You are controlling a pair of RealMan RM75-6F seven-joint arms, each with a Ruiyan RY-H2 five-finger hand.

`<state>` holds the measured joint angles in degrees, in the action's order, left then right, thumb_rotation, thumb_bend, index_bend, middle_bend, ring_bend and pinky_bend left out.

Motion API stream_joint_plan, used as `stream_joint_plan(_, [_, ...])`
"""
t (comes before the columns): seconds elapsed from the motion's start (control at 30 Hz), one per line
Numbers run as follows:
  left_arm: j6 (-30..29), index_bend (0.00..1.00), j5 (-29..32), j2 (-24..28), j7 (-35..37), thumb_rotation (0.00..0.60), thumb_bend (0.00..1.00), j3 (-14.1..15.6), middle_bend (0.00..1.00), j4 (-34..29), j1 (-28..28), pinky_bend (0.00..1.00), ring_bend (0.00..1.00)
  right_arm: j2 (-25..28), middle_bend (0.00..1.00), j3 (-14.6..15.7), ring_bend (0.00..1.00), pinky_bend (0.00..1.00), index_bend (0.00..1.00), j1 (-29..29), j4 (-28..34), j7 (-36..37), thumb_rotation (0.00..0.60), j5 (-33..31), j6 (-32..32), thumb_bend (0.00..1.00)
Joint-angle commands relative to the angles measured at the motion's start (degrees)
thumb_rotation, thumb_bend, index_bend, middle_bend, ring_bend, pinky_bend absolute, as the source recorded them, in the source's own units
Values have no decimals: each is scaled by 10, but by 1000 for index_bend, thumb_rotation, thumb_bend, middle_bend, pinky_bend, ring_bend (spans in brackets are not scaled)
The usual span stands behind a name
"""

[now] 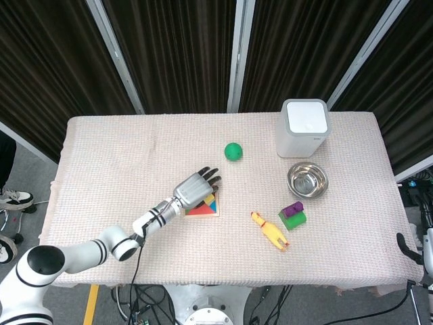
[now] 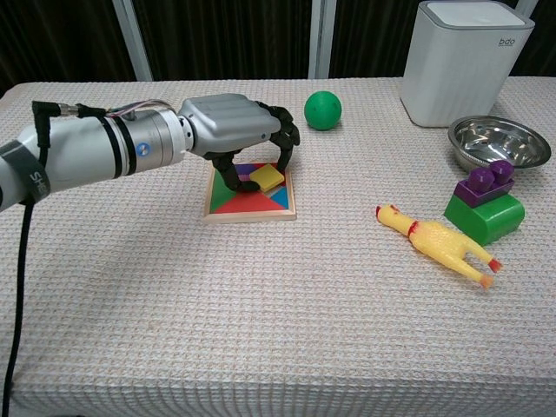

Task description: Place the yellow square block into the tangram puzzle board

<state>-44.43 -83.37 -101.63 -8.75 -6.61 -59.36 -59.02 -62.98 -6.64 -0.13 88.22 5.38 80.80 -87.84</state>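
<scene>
One arm does the work: the left arm reaches in low from the table's left front edge, forearm nearly level, and its left hand [image 2: 230, 130] arches palm-down over the board [image 2: 249, 194]. Its fingers [image 2: 285, 139] curl down over the board's far side while the thumb drops at the near side, and between them sits the yellow block [image 2: 267, 178], tilted, one edge raised off the coloured pieces rather than flat in its slot. Thumb and fingertips touch or nearly touch the block, so the hand appears to pinch it; from overhead the hand [image 1: 195, 189] hides most of the board [image 1: 206, 207] and only part of the block shows. Past the fingertips, away from the robot, lies a green ball [image 2: 322, 110]. Well off to the fingers' right lie a rubber chicken [image 2: 439, 243], a green and purple brick [image 2: 485, 205], a steel bowl [image 2: 498, 142] and a white box [image 2: 467, 61]. Only a dark bit of the right arm shows at the overhead frame's lower right edge; its hand is partly seen, the dark thumb sticking out. A pale woven cloth [image 1: 122, 156] covers the table, with dark curtains and metal posts behind.
</scene>
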Motion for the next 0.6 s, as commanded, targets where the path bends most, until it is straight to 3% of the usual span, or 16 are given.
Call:
stream_joint_plan(0.03, [0,359,-3,4,5,600,330,4,148,-4,0,123,15,1,0,0,0,0,0,0,1,-1,600,-1,1,237])
stream_joint_plan(0.33, [-7,248,-3,9,10,600,318,4,148,-14,1,119,15,2,0,-1,0,0,0,-2,4,-2,600,-2,0,237])
stream_joint_plan(0.6, [-9,241,9,15,3,600,312,-2,148,-23,3,119,15,5,0,-2,0,0,0,-2,4,-3,600,-3,-1,237])
